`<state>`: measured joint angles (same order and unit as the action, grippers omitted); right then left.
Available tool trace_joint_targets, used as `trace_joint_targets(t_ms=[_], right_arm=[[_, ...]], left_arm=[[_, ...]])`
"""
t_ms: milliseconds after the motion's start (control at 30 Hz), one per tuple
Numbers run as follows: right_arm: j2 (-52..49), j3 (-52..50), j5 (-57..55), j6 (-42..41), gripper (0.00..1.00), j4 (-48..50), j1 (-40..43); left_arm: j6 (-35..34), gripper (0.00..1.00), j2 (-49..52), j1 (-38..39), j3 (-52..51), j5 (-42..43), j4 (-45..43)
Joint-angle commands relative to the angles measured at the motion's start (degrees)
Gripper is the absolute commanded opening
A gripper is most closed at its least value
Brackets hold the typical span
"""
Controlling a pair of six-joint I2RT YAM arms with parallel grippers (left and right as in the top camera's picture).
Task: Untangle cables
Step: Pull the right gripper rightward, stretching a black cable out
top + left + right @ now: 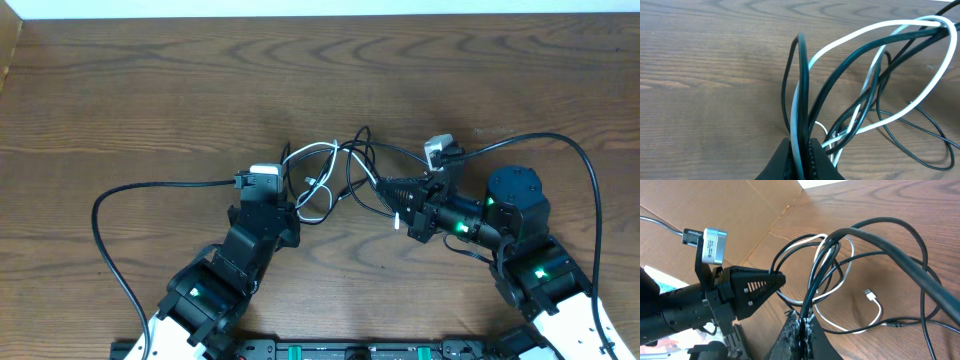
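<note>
Your left gripper is clamped on the cables. Its wrist view shows a black strand and the white cord pinched together between the fingers, rising out of the jaws in tall loops. Your right gripper is likewise closed, gripping black strands that climb from its fingertips into the same tangle.

From overhead, the bundle sits between the two grippers near the middle of the wooden table. The grippers face one another with the tangle strung across the gap. The upper loops are lifted off the surface; the lower loops lie on the wood. A white plug end rests on the table — free of either gripper. The strands are crossed and looped through one another — not separated.
</note>
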<state>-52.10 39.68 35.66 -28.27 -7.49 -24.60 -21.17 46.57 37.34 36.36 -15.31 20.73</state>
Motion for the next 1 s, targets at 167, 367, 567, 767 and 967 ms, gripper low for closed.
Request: trace_joint_targets(t_ms=[167,367,567,767,967], right_arm=[[0.9,0.9,0.8,0.1,0.01,0.2,3.0],[0.9,0.9,-4.5,0.1,0.01,-4.1,7.3],[0.9,0.9,-7.6,0.1,0.01,-10.2,12.5],[0.9,0.9,-13.4,0.1,0.01,-17.2,16.7],[0.8,0.9,-19.2,0.3,0.14,-22.2,18.3]], left_arm=[[0.0,0.08,-0.2,0.0,0.7,-5.1,1.1],[0.1,0.08,-0.2,0.0,0.7,-5.1,1.6],[0.1,0.08,-0.2,0.0,0.7,-5.4,1.6],[0.1,0.08,-0.2,0.0,0.7,-5.4,1.6],[0.1,0.08,-0.2,0.0,0.7,-5.4,1.5]])
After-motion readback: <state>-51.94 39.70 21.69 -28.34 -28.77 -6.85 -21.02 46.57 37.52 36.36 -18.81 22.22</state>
